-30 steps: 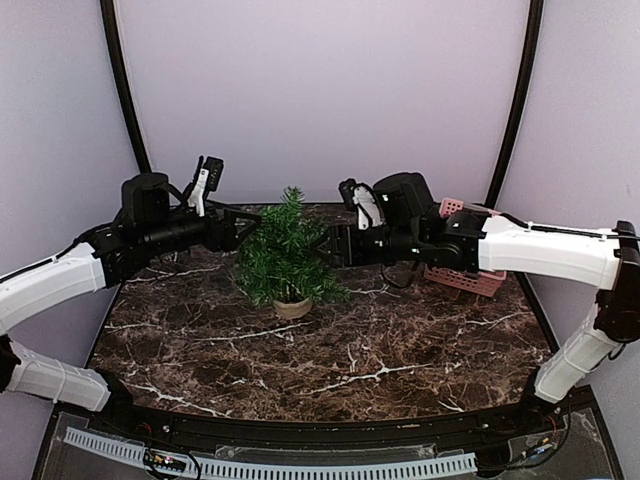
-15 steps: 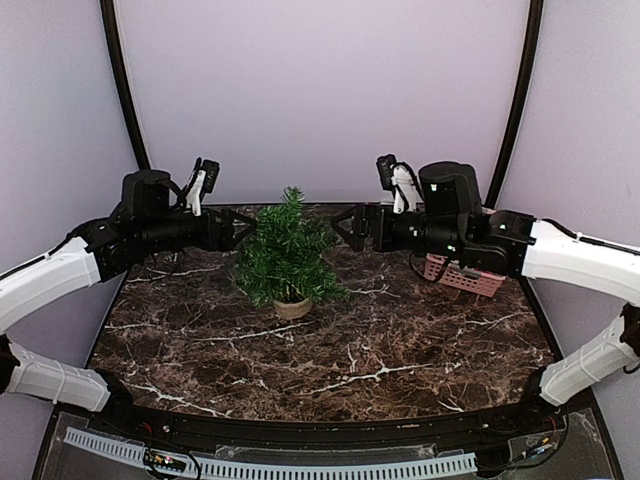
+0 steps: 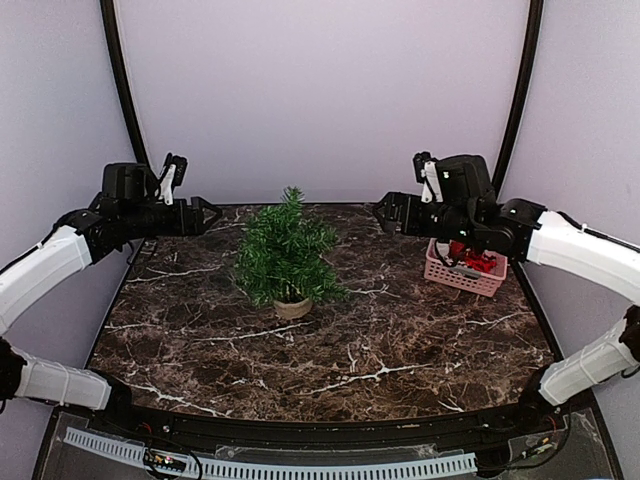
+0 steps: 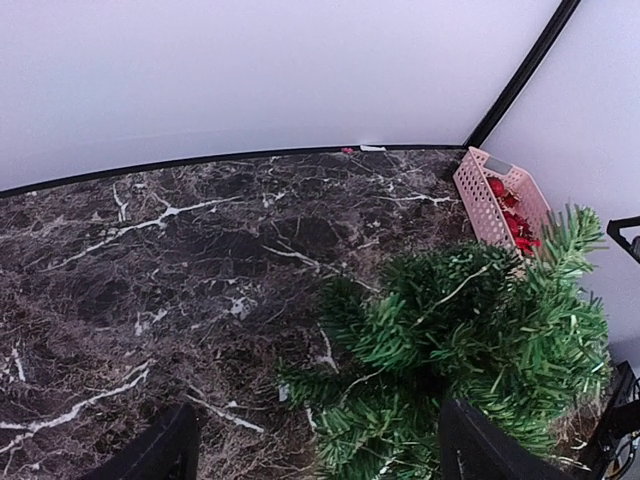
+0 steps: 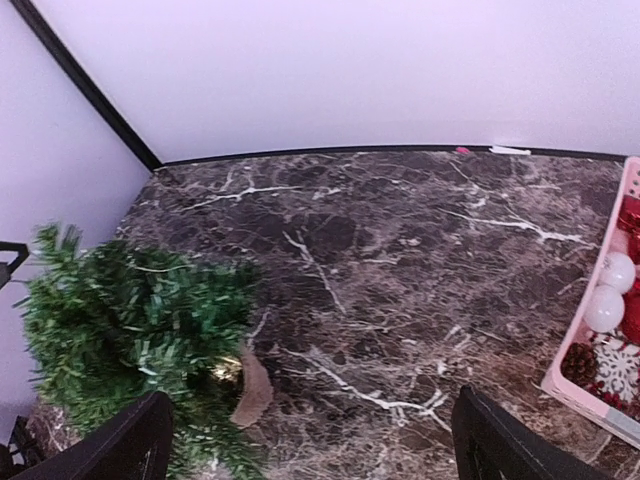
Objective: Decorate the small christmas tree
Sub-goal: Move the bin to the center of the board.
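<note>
The small christmas tree (image 3: 286,253), bushy dark green with a round tan base, stands upright at the table's middle back. It also shows in the left wrist view (image 4: 470,340) and the right wrist view (image 5: 135,335). No ornament shows on it. My left gripper (image 3: 207,216) is open and empty, held in the air to the left of the tree. My right gripper (image 3: 385,213) is open and empty, held to the right of the tree, left of the pink basket (image 3: 440,272). The basket holds red and white ornaments (image 5: 612,290).
The dark marble table (image 3: 330,340) ends at a black rim in front and a lilac wall behind. The pink basket also shows in the left wrist view (image 4: 478,205), at the table's right back corner.
Both grippers have drawn back from the tree, the left one to the left and the right one to the right and up. The pink basket is now uncovered.
</note>
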Robot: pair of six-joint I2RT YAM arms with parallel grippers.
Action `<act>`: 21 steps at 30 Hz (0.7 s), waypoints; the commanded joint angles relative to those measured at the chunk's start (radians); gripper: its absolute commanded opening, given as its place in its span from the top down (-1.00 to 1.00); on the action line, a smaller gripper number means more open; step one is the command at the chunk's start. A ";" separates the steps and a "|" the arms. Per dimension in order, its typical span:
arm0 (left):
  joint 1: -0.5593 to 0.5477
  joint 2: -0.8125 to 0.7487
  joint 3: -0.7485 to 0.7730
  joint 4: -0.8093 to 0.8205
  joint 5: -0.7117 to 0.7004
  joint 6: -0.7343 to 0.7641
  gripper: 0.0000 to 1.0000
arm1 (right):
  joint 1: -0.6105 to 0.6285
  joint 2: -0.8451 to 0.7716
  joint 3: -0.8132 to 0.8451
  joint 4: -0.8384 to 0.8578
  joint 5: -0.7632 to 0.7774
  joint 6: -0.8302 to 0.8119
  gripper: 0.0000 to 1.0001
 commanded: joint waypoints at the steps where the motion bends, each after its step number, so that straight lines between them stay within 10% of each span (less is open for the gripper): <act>1: 0.062 0.009 0.016 -0.042 0.041 0.052 -0.70 | -0.083 0.032 0.010 -0.037 0.015 0.005 -0.97; 21: 0.257 -0.099 -0.115 -0.026 -0.089 0.129 -0.70 | -0.528 0.185 -0.102 -0.008 -0.001 -0.024 -0.80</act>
